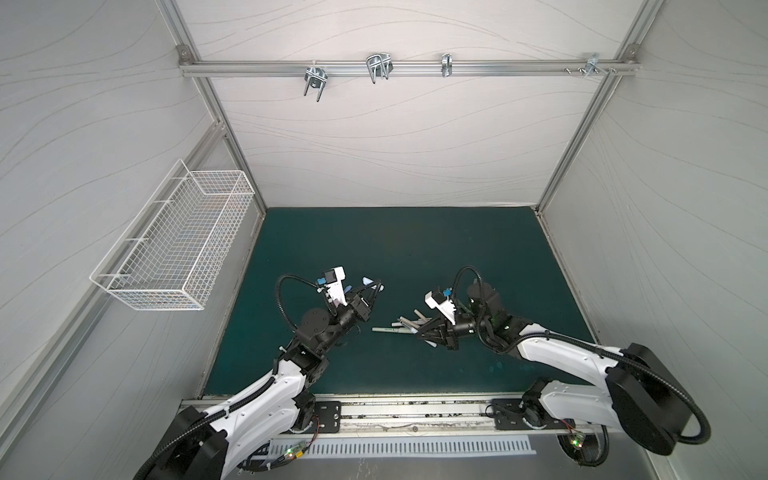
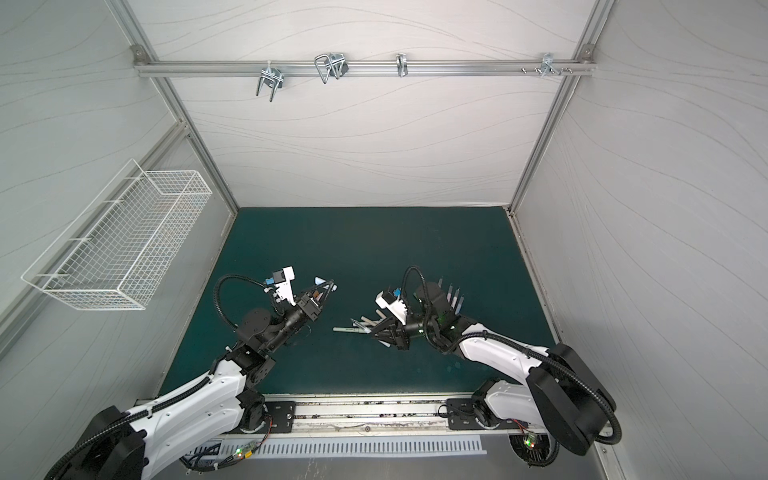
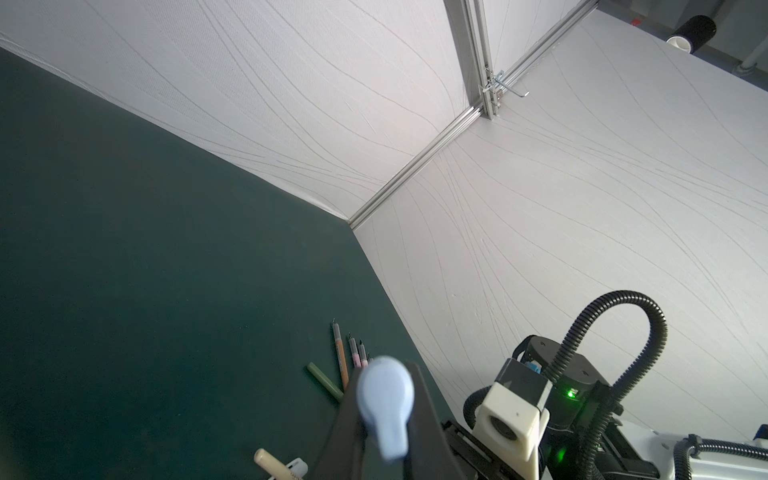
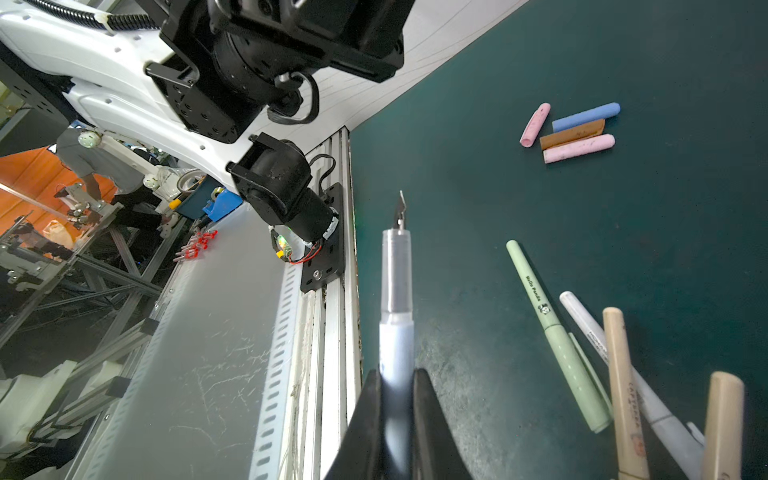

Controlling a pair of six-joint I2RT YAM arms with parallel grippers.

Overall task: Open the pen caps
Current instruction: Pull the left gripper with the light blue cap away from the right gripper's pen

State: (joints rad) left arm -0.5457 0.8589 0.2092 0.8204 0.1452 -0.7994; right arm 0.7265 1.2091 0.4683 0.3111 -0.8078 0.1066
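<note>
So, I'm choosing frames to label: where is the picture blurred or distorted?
Left wrist view: the blue cap near the lens is blurred. Right wrist view: the uncapped pen and the print on the green pen are crisp. Both top views: the frame posts splay outward, wide-angle; the pens look small and soft.

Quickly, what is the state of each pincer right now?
Left pincer: closed, holding a blue cap.
Right pincer: closed, holding an uncapped pen.

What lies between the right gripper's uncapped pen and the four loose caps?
Only bare green mat separates pen from caps, per the right wrist view.
</note>
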